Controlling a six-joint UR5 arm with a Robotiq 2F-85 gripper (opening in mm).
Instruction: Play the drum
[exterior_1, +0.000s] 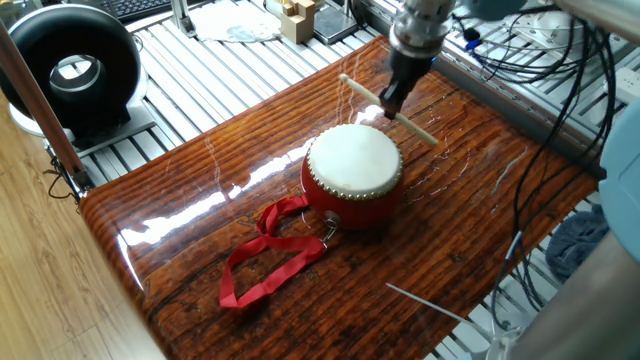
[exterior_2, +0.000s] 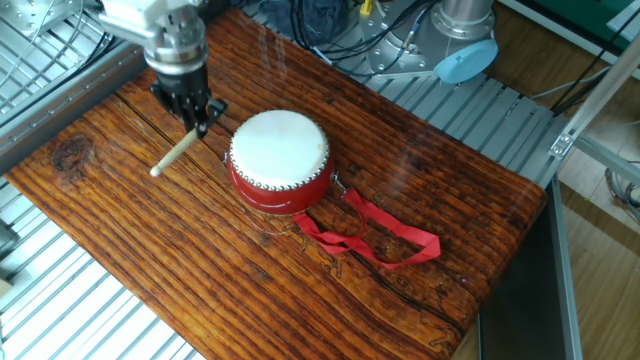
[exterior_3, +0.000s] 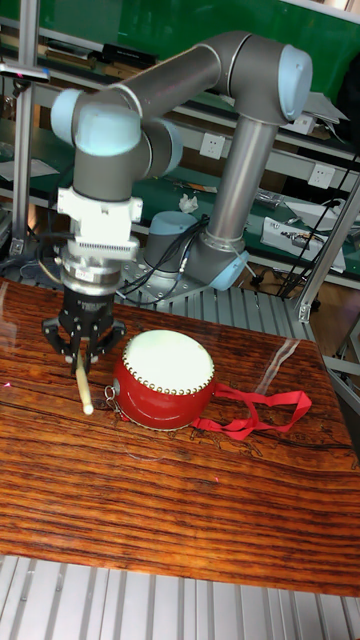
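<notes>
The drum (exterior_1: 352, 172) (exterior_2: 279, 160) (exterior_3: 163, 378) is small and round, with a red body and a cream skin top, and it sits on the wooden table. Its red ribbon strap (exterior_1: 268, 252) (exterior_2: 380, 236) (exterior_3: 255, 412) trails across the wood. My gripper (exterior_1: 392, 100) (exterior_2: 197, 112) (exterior_3: 81, 357) hangs just beside the drum's rim, shut on a pale wooden drumstick (exterior_1: 390, 110) (exterior_2: 177, 154) (exterior_3: 82, 385). The stick is held near its middle, above the table and off the skin.
The wooden table (exterior_1: 200, 220) rests on slatted metal framing. A big black ring-shaped device (exterior_1: 68, 72) stands at the far left. Cables (exterior_1: 540, 130) hang along the right side. A thin metal rod (exterior_1: 430, 305) juts over the table's edge.
</notes>
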